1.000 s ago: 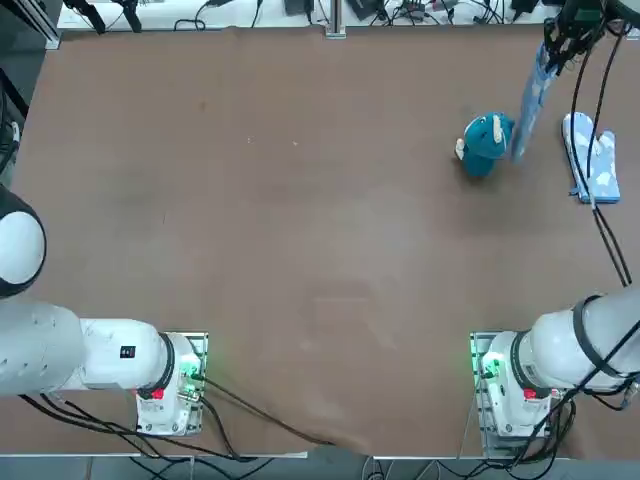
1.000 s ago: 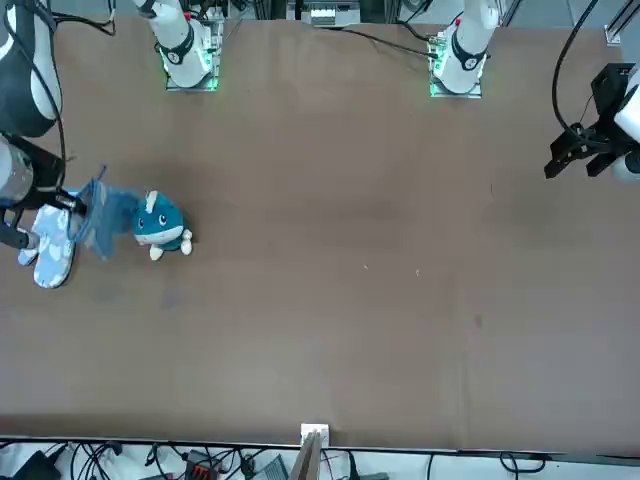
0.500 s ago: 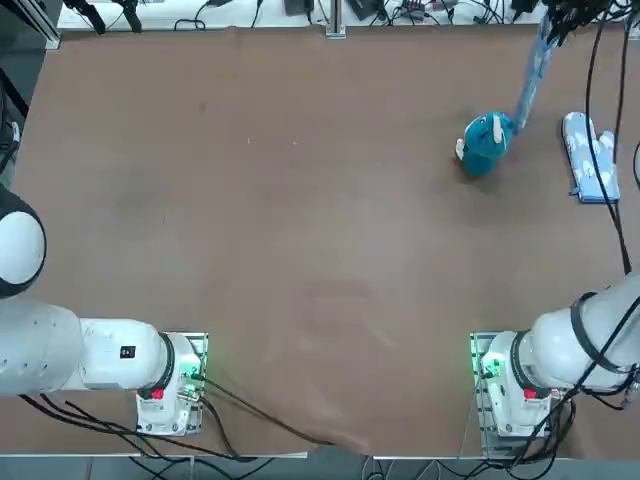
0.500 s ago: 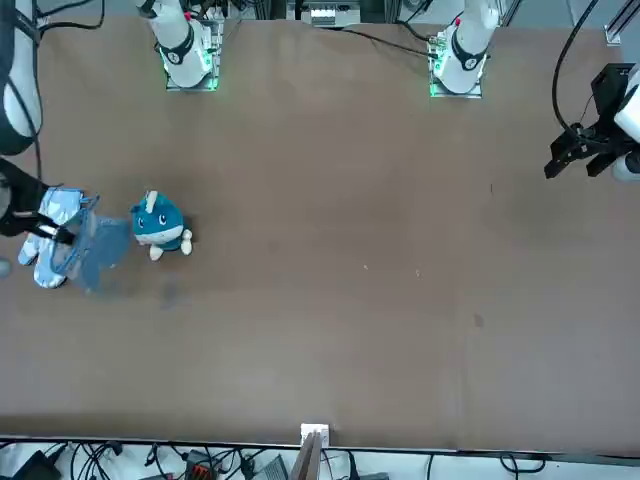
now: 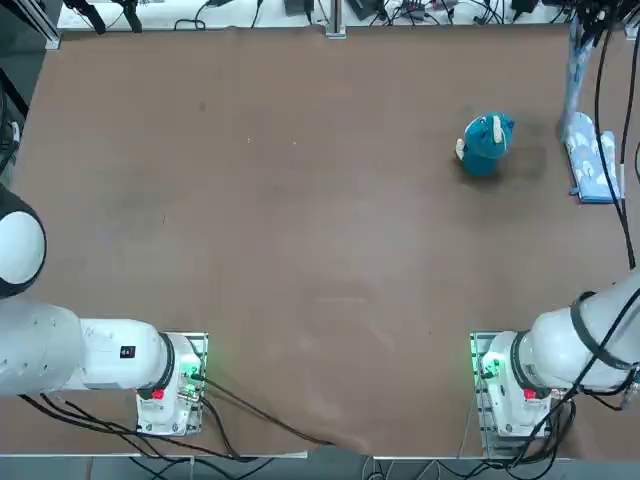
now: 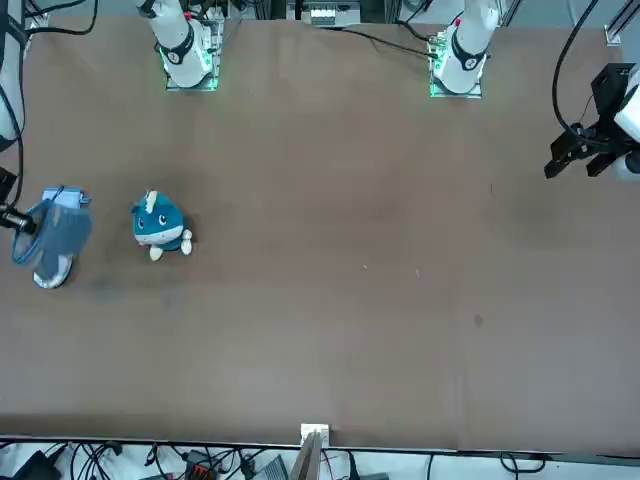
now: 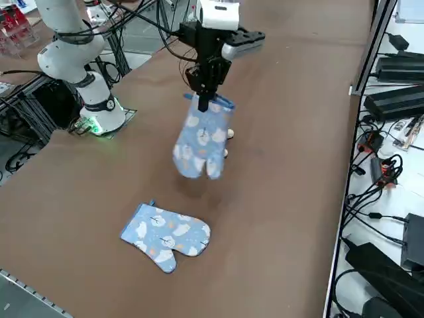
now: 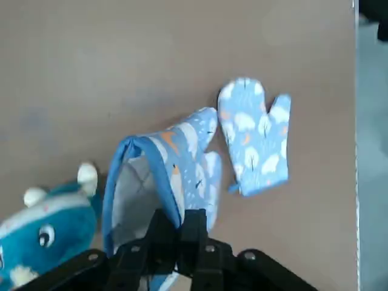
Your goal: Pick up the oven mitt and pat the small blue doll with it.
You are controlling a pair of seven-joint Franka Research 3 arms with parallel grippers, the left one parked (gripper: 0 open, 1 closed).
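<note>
The small blue doll (image 5: pixel 487 143) stands upright on the brown table, far right of centre; it also shows in the front view (image 6: pixel 157 226) and the wrist view (image 8: pixel 45 229). My right gripper (image 7: pixel 203 102) is shut on the cuff of a pale blue patterned oven mitt (image 7: pixel 199 140), which hangs in the air. The hanging mitt (image 5: pixel 576 62) is apart from the doll, on its right in the top view, above a second mitt. In the wrist view the gripper (image 8: pixel 180 222) pinches the mitt's blue-edged opening (image 8: pixel 159 182). From the right side the hanging mitt hides most of the doll.
A second, matching mitt (image 5: pixel 591 156) lies flat on the table near the right edge, also seen in the side view (image 7: pixel 165 234) and the wrist view (image 8: pixel 255 143). Cables and black boxes (image 7: pixel 396 99) lie beyond the table's far edge.
My right gripper has swung the mitt away from the doll, toward the table's right edge and over the lying mitt. The doll has stayed in place.
</note>
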